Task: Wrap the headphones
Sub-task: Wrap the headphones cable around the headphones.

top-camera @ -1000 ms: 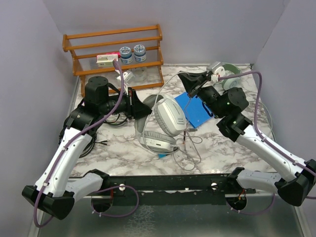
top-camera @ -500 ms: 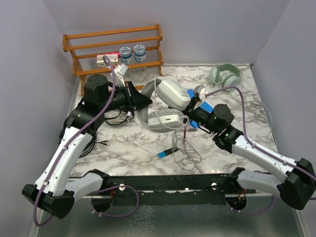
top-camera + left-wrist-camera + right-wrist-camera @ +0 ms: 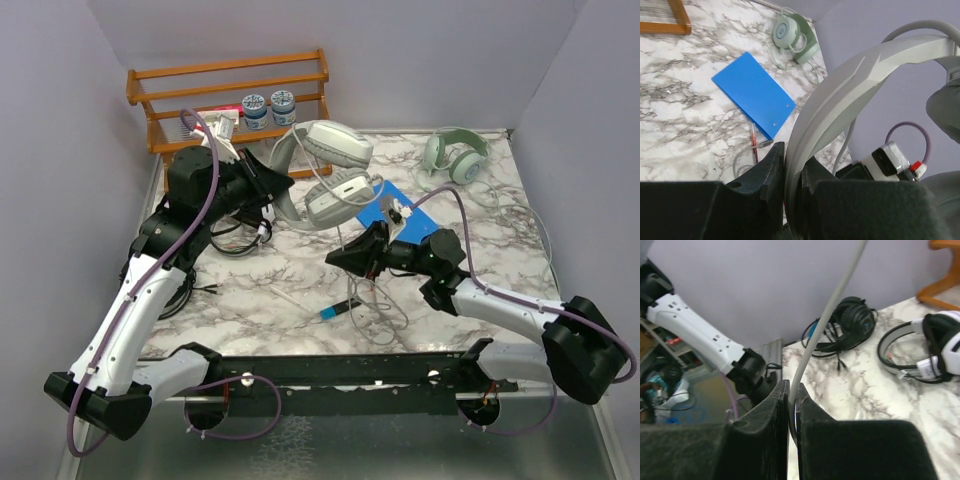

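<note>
A pale grey-white pair of headphones point(image 3: 333, 168) hangs in the air near the rack. My left gripper point(image 3: 277, 183) is shut on its headband point(image 3: 840, 95), which runs up between the jaws of the left gripper point(image 3: 792, 167). Its thin grey cable point(image 3: 345, 232) drops to my right gripper point(image 3: 335, 258), high over the table's middle. In the right wrist view the right gripper point(image 3: 792, 407) is shut on that cable point(image 3: 829, 317). An all-black pair point(image 3: 851, 320) and a white-and-black pair point(image 3: 932, 352) lie on the marble beyond.
A blue notebook point(image 3: 402, 218) lies mid-table, with a pale green headset point(image 3: 455, 153) at the back right. The wooden rack point(image 3: 230, 100) with small jars stands at the back left. A blue pen point(image 3: 338, 309) and loose cable loops point(image 3: 380, 300) lie near the front.
The left gripper has moved the grey-white headphones through the air, back toward the rack. The right gripper has swung from the back right down over the table's middle, onto the cable.
</note>
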`<state>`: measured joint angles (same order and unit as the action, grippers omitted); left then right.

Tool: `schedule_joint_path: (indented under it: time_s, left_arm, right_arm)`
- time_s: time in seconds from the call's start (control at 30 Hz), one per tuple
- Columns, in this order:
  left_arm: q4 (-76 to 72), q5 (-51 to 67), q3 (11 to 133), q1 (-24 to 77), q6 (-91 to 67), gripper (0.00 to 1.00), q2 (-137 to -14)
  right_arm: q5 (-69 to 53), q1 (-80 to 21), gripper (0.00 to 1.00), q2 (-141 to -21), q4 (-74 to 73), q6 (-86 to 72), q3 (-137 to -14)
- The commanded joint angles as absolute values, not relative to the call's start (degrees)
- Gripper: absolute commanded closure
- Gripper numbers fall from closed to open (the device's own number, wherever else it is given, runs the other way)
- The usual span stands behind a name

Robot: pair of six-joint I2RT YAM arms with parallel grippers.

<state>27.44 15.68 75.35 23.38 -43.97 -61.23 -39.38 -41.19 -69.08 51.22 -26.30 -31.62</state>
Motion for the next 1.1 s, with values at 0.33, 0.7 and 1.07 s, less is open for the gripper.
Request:
schedule_joint_path:
  time_s: [0.33,0.7,1.07]
  left_arm:
    - [23.5,-16.5,71.2,23.3,-44.3,1.0,-59.0]
    - [19.1,-25.6,65.7,23.4,-28.2,1.0,-59.1]
    - [11.4,-22.2,59.0,23.8,-0.7,1.0,-53.6]
  right_arm:
    - [-46.8,-47.3,0.9,-71.7,78.5,-51.1,-26.5]
    - [-47.9,-47.3,0.86,-67.2,61.0,-55.8,-37.8]
    - [-48.0,-47.2,0.89,-69.0,47.6,-55.6,-47.2]
